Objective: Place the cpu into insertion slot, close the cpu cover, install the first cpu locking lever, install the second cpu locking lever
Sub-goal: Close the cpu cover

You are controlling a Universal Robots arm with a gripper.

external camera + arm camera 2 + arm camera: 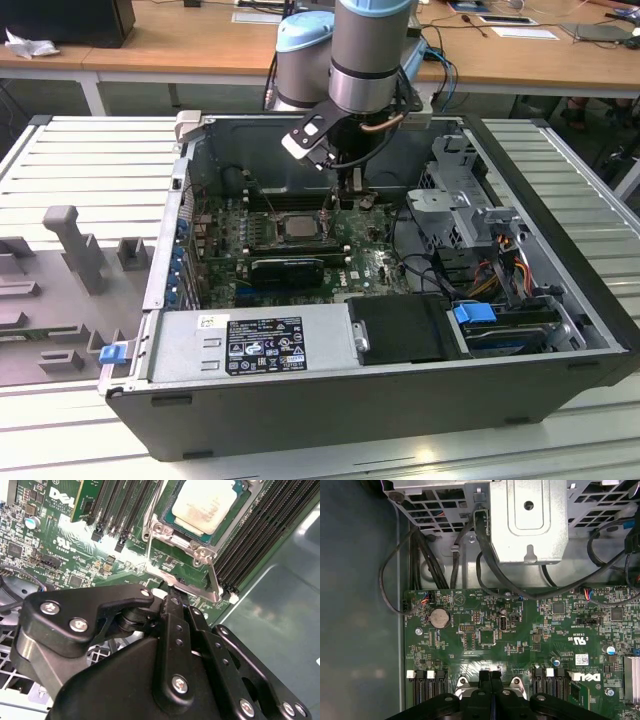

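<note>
The cpu (204, 502), a pale silvery square chip, lies in the insertion slot (169, 516) on the green board; it is also in the exterior view as the cpu (297, 224). The cpu cover (214, 580), a thin metal frame with a square window, is swung open off the slot and stands between the chip and my fingers. My gripper (181, 605) is shut, its tips touching the cover's free edge. In the first wrist view the gripper (490, 676) sits between the cover's two rounded tabs. In the exterior view the gripper (345, 198) hangs just to the chip's right.
Long black memory slots (260, 525) flank the slot on both sides. A black graphics card (288, 268) lies nearer the power supply (250, 345). A metal drive cage (527, 520) with black cables (485, 565) rises close by. The case walls (560, 190) enclose the board.
</note>
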